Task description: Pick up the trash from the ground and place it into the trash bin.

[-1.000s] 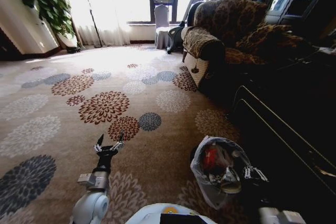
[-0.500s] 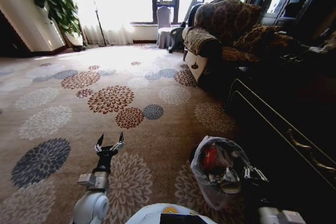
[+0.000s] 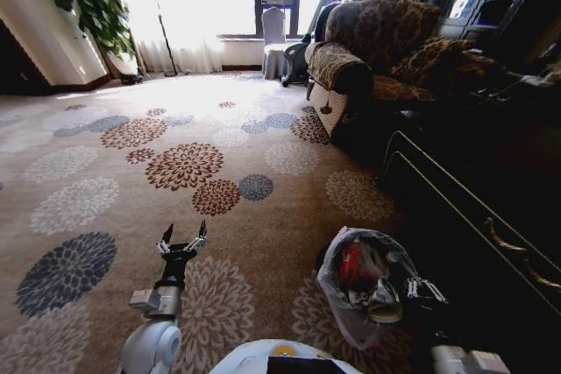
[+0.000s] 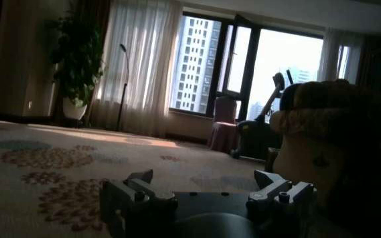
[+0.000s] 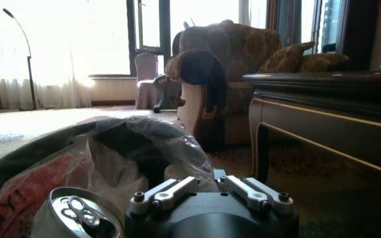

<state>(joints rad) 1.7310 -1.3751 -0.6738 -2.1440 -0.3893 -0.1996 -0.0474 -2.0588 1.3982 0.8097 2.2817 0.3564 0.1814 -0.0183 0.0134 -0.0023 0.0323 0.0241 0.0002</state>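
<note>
Floral carpet (image 3: pixel 175 172), trash bin (image 3: pixel 364 282) touching right gripper (image 3: pixel 419 291) (jaws nearly closed)

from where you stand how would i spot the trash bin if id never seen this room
Find the dark wooden cabinet along the robot's right side, nearer than the patterned sofa. On the flowered carpet just beside the cabinet sits the trash bin, with the right gripper at its rim. Its crinkled pale plastic liner, with something red inside, sets it apart.

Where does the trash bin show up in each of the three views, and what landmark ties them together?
Head view: trash bin low and right of centre, at the right gripper.
Left wrist view: not seen here.
Right wrist view: its bag liner fills the near foreground.
Shared landmark: the patterned armchair.
</note>
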